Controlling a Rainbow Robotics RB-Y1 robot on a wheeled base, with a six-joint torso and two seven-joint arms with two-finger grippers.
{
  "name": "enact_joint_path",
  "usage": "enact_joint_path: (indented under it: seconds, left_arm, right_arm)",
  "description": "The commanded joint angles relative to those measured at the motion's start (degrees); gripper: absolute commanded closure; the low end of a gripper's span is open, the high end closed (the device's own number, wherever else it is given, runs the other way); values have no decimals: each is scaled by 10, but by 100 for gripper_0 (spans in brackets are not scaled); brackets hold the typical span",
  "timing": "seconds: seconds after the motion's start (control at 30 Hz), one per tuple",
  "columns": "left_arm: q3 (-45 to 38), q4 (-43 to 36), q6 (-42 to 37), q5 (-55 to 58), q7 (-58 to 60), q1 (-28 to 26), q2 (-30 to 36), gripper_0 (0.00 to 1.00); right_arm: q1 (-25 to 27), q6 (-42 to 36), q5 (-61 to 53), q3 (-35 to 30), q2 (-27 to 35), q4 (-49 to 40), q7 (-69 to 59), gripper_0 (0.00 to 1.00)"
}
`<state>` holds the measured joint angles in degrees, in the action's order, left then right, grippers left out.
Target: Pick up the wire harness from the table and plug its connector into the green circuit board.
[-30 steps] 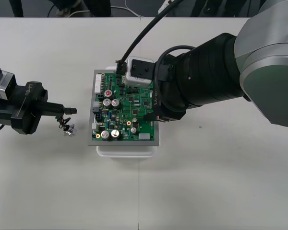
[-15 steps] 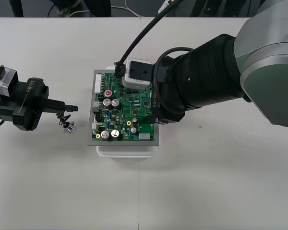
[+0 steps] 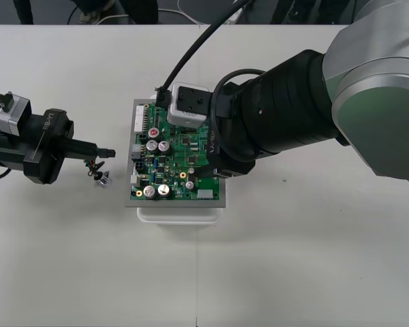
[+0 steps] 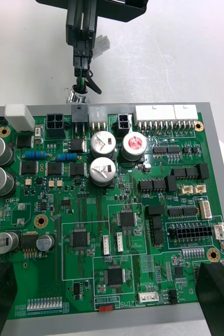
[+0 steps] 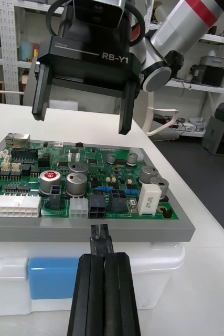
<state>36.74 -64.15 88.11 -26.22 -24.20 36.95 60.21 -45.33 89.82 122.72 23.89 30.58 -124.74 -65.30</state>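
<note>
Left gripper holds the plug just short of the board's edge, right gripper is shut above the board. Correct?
The right gripper is open, not shut: the left wrist view shows its fingers far apart above the green circuit board. The left gripper does hold the plug just short of the board's edge.

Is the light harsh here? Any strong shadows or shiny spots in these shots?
Front view: soft light, no hard shadows on the table; the capacitor tops on the board shine. Right wrist view: those tops gleam, and the harness socket glints by the left tool. Left wrist view: the tops catch light too.
</note>
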Motion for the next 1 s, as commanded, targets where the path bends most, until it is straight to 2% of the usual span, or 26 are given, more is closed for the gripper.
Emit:
enact_joint_path:
  seconds: [0.03, 1.0]
  left_arm:
    - [3, 1, 19, -3, -14, 30, -15, 100]
    - [3, -3, 19, -26, -1, 41, -36, 100]
  right_arm:
    - [-24, 2, -1, -2, -18, 13, -7, 0]
    - [-29, 2, 16, -1, -47, 35, 0, 0]
